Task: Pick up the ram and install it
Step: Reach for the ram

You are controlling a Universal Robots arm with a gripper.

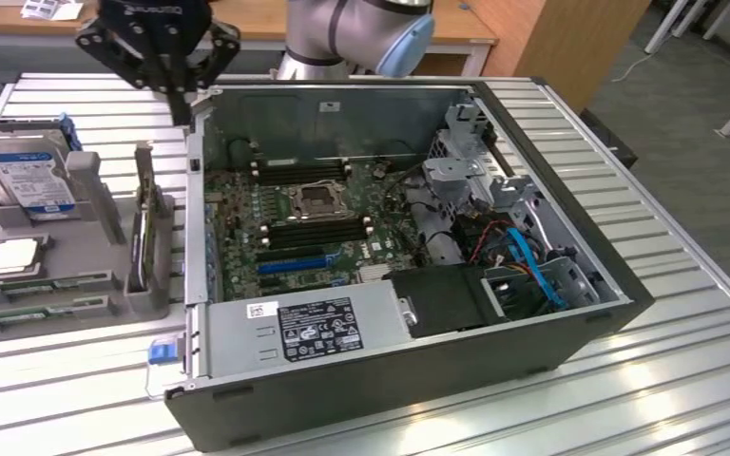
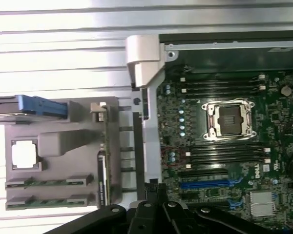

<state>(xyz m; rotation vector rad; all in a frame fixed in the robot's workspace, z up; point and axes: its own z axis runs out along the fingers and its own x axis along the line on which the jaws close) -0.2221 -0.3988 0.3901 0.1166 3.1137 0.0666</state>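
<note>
On a slatted aluminium table (image 1: 676, 380) lies an open desktop computer case (image 1: 593, 318), its motherboard (image 1: 282, 242) facing up, with a bare CPU socket (image 1: 318, 198) and rows of empty black memory slots (image 1: 320, 229) on either side of it. A labelled power supply (image 1: 301, 328) sits at the near end of the case, and blue cables (image 1: 536, 271) curl through the drive bay on the exterior view's right. Just beside the case on the exterior view's left stands a grey parts holder (image 1: 92, 252). It carries an upright blue-labelled hard drive (image 1: 29, 176), a square silver CPU chip (image 1: 16, 255) and the ram (image 1: 35, 285), a green stick lying flat in a long slot at the holder's near edge, with a second stick (image 1: 29, 316) in the slot next to it. The black gripper (image 1: 187, 112) hangs above the far corner of the case nearest the holder, fingers pressed together and empty, well apart from the ram. Behind the table are a wooden desk (image 1: 460, 24), a wooden cabinet (image 1: 568, 43) and a grey floor (image 1: 701, 180).
</note>
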